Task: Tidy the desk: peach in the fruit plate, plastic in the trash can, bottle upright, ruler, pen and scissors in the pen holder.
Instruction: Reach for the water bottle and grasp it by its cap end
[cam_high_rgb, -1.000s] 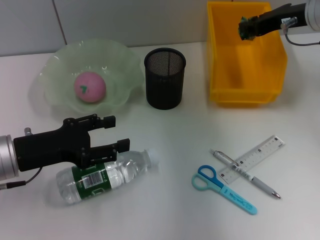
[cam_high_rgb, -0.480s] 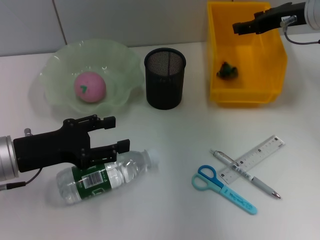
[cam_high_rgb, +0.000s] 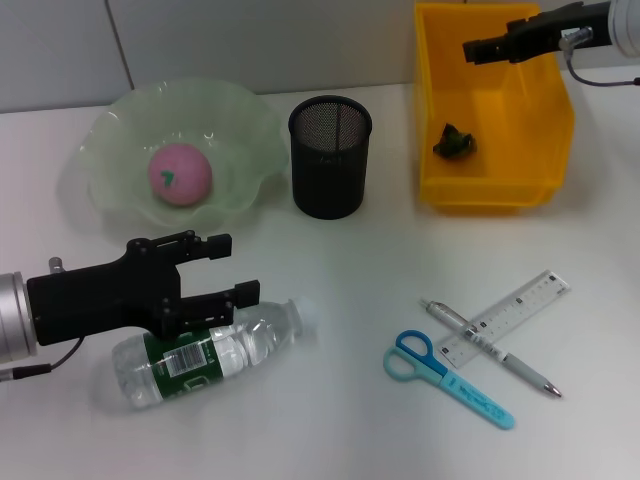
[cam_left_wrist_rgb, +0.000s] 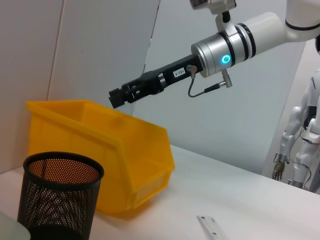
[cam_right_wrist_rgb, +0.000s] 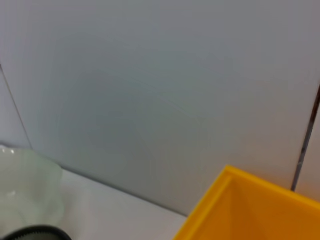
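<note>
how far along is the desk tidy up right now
Done: the pink round peach sits in the pale green scalloped fruit plate, and a dark crumpled plastic scrap lies in the yellow rectangular trash can.

In hand: nothing; the left end effector is above the clear plastic bottle, lying on its side.

Left: clear ruler, silver-grey pen and blue-handled scissors, outside the black mesh pen holder.

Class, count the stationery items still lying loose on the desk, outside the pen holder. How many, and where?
3, clustered toward the robot's right: the pen lies crossed with the ruler, and the scissors lie just nearer the robot. None looks hidden.
</note>
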